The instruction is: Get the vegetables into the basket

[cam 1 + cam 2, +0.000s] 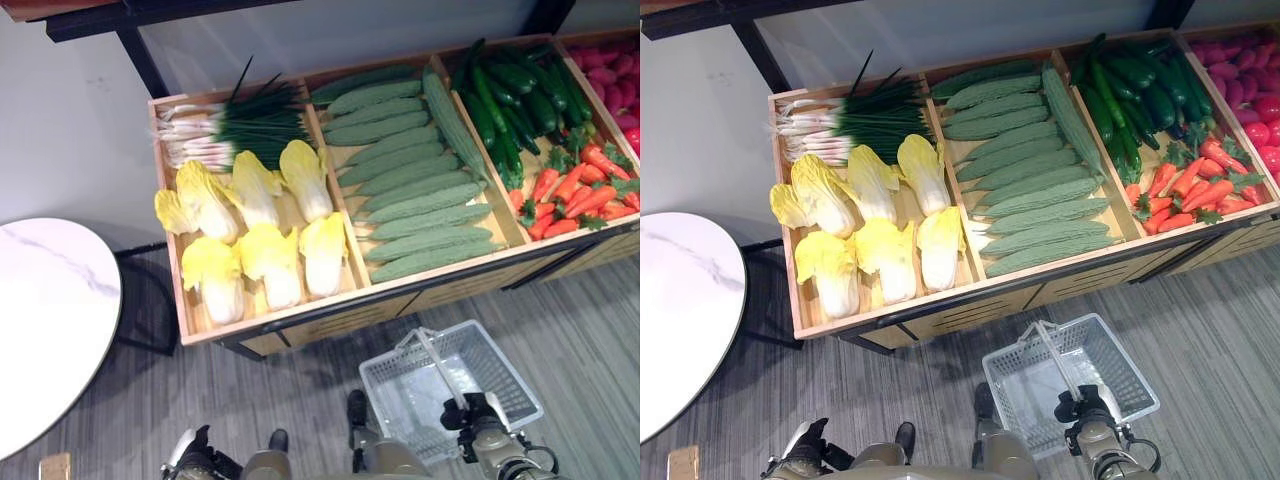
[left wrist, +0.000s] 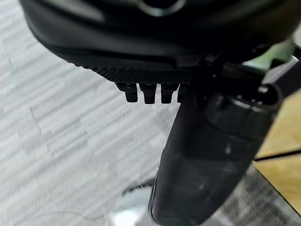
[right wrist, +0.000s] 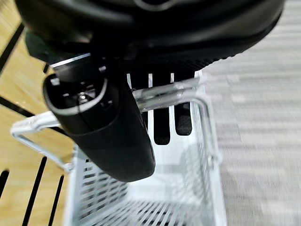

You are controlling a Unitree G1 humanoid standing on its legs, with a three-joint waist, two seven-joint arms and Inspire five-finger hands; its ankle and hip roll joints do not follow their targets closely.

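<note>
A wooden display stand (image 1: 400,292) holds the vegetables in compartments: yellow-white cabbages (image 1: 255,235), green bitter gourds (image 1: 420,190), dark cucumbers (image 1: 515,100), orange carrots (image 1: 580,190) and spring onions (image 1: 235,125). A white plastic basket (image 1: 505,372) hangs low in front of the stand with nothing in it. My right hand (image 1: 478,415) is shut on the basket's handle (image 3: 181,87), which runs under its curled fingers (image 3: 161,125). My left hand (image 1: 190,455) hangs low at the lower left with fingers (image 2: 141,92) straight, holding nothing, over the grey floor.
A round white marble-look table (image 1: 40,320) stands to the left of the stand. Red vegetables (image 1: 615,80) fill the stand's far right compartment. A black frame post (image 1: 140,60) rises behind the stand against the pale wall. Grey striped floor (image 1: 580,340) lies in front.
</note>
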